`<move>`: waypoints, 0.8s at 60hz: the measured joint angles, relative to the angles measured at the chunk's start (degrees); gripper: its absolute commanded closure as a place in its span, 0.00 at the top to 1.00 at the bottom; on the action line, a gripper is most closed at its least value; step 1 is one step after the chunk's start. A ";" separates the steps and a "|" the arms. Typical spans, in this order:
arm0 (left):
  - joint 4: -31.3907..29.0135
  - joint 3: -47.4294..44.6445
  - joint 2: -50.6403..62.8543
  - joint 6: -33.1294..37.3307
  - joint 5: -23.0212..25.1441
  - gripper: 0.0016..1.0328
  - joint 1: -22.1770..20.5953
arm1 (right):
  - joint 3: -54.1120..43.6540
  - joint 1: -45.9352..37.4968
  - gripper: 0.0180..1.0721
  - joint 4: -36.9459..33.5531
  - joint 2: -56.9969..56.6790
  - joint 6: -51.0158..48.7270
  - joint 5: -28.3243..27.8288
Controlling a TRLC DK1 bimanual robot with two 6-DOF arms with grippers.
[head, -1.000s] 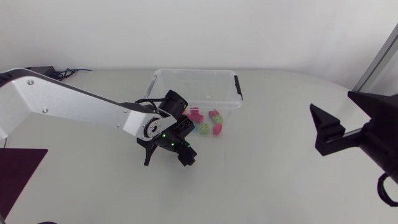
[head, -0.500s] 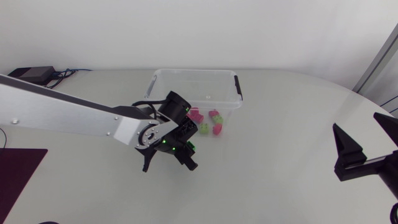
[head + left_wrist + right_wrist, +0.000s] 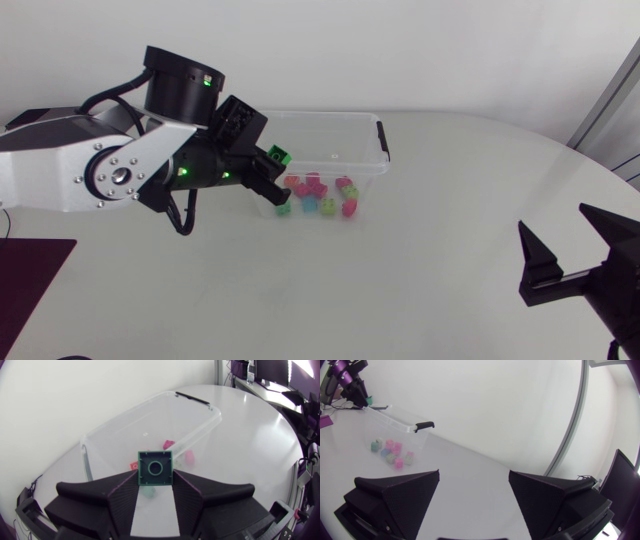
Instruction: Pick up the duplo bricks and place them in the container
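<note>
A green brick (image 3: pixel 155 467) is pinched between the left gripper's (image 3: pixel 155 478) fingers (hollow underside towards the wrist camera) over the left end of the container (image 3: pixel 330 115), where other bricks (image 3: pixel 318 192) lie, while the right gripper (image 3: pixel 474 475) gapes wide, well apart.

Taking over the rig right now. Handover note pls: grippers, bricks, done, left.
Left gripper: shut on a green brick, raised at the end of the container nearest the left arm.
Right gripper: open, holding nothing, raised over the table well away from the container.
Done: a pile of pink, green and blue bricks already lies in the container.
Left: release the green brick into the container, then check the table for strays; I see none in these views.
</note>
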 measured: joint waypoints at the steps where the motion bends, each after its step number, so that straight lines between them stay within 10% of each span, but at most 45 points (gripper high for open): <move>1: 0.42 0.11 0.15 -0.31 -0.04 0.28 0.17 | -0.20 0.46 0.95 0.26 -0.17 -0.15 0.00; 14: 5.57 2.73 3.34 -1.16 -0.07 0.29 0.48 | -5.97 4.13 0.95 12.70 -3.65 7.74 3.48; 48: 12.76 13.84 20.57 -2.21 -0.68 0.32 5.68 | -8.39 11.10 0.95 10.73 -3.65 8.92 3.72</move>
